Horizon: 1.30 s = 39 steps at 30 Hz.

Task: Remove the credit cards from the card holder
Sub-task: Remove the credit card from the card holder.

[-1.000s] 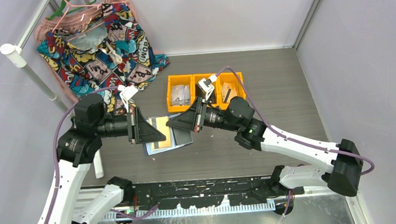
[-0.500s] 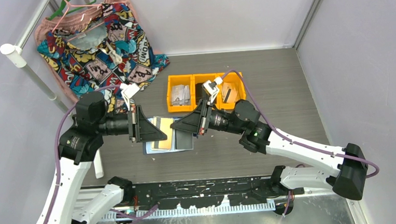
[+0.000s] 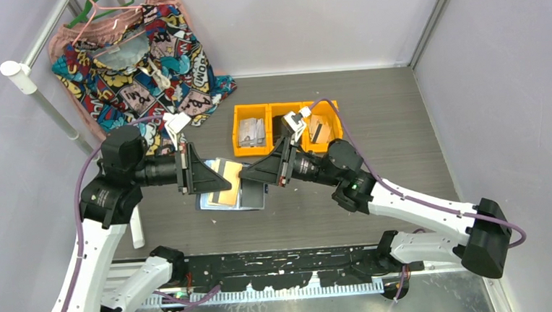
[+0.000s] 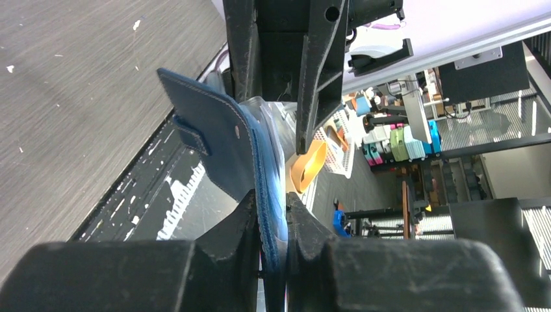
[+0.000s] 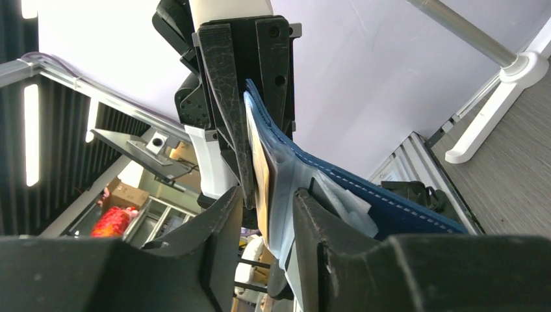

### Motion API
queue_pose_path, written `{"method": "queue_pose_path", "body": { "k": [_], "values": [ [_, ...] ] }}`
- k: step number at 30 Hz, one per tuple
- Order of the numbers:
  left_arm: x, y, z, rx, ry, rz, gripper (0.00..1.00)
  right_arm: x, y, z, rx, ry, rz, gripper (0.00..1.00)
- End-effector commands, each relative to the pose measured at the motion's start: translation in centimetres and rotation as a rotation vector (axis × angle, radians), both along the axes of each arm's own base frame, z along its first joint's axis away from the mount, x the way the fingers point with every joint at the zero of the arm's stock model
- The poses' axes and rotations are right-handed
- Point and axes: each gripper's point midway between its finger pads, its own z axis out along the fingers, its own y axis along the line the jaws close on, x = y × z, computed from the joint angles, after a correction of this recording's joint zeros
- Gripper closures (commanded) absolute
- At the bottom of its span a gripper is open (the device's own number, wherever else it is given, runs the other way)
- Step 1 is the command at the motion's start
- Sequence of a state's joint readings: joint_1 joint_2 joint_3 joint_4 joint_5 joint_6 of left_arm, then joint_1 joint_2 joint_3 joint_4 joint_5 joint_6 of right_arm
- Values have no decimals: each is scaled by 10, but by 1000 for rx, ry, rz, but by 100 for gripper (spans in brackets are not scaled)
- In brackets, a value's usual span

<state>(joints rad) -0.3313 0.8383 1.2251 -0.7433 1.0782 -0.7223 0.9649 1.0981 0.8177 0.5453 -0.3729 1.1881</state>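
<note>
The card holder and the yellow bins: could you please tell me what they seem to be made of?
Card holder: probably leather or imitation leather, navy and matte, with pale stitching along its edge. Its inner pocket looks like clear, glossy plastic film. Yellow bins: likely rigid moulded plastic, judging by uniform colour and smooth walls.

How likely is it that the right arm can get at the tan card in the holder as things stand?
Probably yes. The left tool pinches one end of the holder. At the other end, the right tool has its jaws apart on either side of the card, and nothing seems to block it.
</note>
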Motion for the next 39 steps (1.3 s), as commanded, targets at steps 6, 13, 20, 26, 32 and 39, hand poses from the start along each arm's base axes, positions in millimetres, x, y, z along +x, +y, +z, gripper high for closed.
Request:
{"method": "queue_pose_path", "body": {
  "k": [6,13,20,26,32,39],
  "values": [
    [-19,3,38,-80,-160,-62,100,2,24,-15,-33,31,33,60],
    [-17,3,35,-70,-164,-51,100,1,23,-17,-31,38,29,81],
    [-17,3,35,-65,-157,-50,88,-6,5,-7,24,3,10,99],
    [-15,4,36,-66,-146,-39,89,-7,-5,-5,49,1,2,99],
    [-14,4,39,-77,-137,-23,85,-1,-14,-12,34,15,-33,99],
    [-10,5,36,-63,-145,2,88,0,-18,-12,12,10,-46,99]
  ]
}}
